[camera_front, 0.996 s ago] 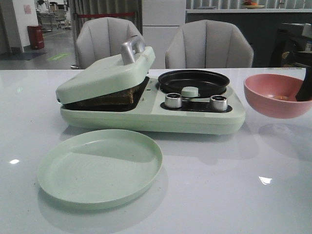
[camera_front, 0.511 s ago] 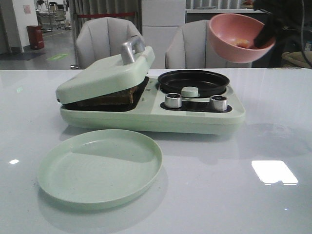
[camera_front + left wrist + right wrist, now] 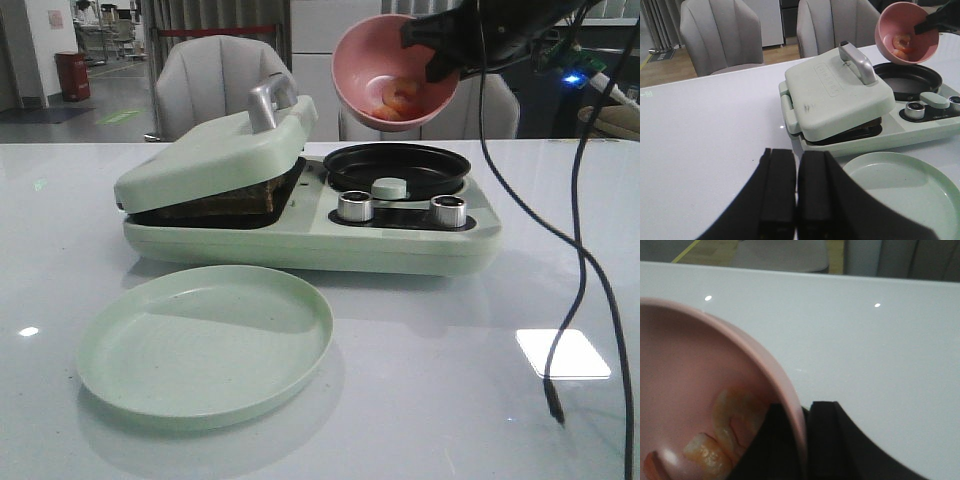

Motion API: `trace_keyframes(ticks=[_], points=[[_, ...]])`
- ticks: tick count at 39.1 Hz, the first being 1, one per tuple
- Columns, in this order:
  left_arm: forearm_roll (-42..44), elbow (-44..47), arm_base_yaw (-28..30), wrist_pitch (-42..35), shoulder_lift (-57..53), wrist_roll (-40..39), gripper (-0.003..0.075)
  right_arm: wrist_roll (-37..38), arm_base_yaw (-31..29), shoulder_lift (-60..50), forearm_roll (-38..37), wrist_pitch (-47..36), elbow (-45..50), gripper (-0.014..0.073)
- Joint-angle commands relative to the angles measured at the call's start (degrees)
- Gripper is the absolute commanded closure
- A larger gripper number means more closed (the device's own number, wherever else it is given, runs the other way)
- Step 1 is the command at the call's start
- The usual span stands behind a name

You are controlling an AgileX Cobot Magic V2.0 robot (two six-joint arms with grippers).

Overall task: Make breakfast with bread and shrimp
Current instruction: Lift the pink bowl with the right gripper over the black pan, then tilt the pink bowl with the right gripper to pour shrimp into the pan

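The right gripper (image 3: 437,62), clamped on the tipped pink bowl (image 3: 395,72) above the black pan (image 3: 398,166), should tip more so the shrimp (image 3: 397,96) slides in.

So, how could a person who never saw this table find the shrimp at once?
Start at the pale green breakfast cooker in the middle of the table. Above its round black pan, the right hand holds a tilted pink bowl. The shrimp is the small curled orange-pink piece inside it, next to another orange-pink piece.
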Motion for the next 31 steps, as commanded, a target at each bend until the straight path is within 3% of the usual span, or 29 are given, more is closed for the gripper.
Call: trace_keyframes(ticks=[1, 10, 31], points=[[-0.7, -1.6, 0.0, -4.8, 0.4, -0.7, 0.0606, -0.7, 1.2, -3.5, 0.8, -14.5, 1.9, 0.0452], [-0.7, -1.6, 0.0, -4.8, 0.4, -0.7, 0.0606, -0.7, 3.4, -3.4, -0.8, -33.9, 8.4, 0.0452], [-0.7, -1.6, 0.0, -4.8, 0.4, -0.7, 0.0606, 0.5, 3.7, -3.4, -28.3, -62.3, 16.8, 0.0452]])
